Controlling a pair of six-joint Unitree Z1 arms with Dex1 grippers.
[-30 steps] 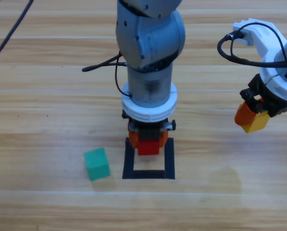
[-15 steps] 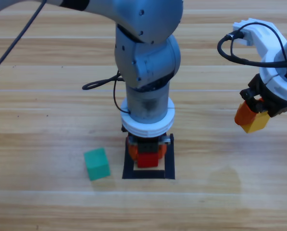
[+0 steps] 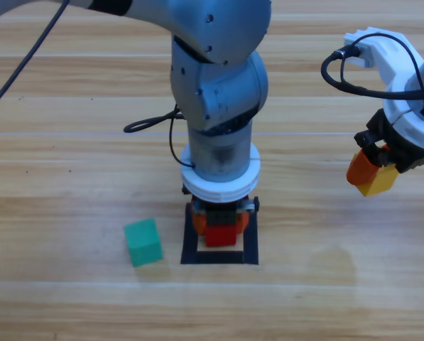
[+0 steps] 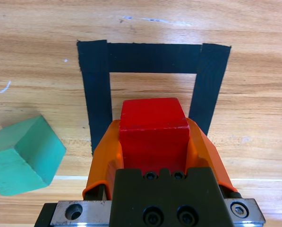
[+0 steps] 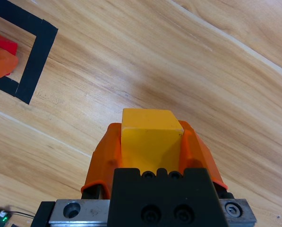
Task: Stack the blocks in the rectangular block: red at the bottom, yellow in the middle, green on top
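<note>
Since a second ago the left arm has come down and forward: its gripper [image 3: 221, 229] and the red cube [image 3: 221, 235] it carries sat over the far strip of the black tape square [image 3: 251, 245] then, and now hang over the square's bare wood middle. In the last half second the shift is only slight. The right gripper [image 3: 370, 172] has not moved at all, and neither has the green cube [image 3: 143, 241].

Counting: three cubes (one red, one yellow, one green), one tape square, two arms with two orange jaws each.

The left gripper's jaws are closed snugly against the two sides of the red cube [image 4: 153, 130], gripping its rear part, with its front edge sticking out past the fingertips. In the left wrist view the cube lies between the square's [image 4: 152, 57] two side strips, with bare wood showing beyond it up to the far strip. Whether the cube already touches the table cannot be told.

The right gripper waits well to the right of the square, above bare table [image 3: 69, 142], its jaws clamped on the yellow cube [image 3: 379, 181]. From its own wrist camera the yellow cube [image 5: 150, 137] fills the gap between the jaws of the right gripper [image 5: 150, 142].

The green cube lies on the wood just left of the square, apart from the tape and turned a little askew to it.
</note>
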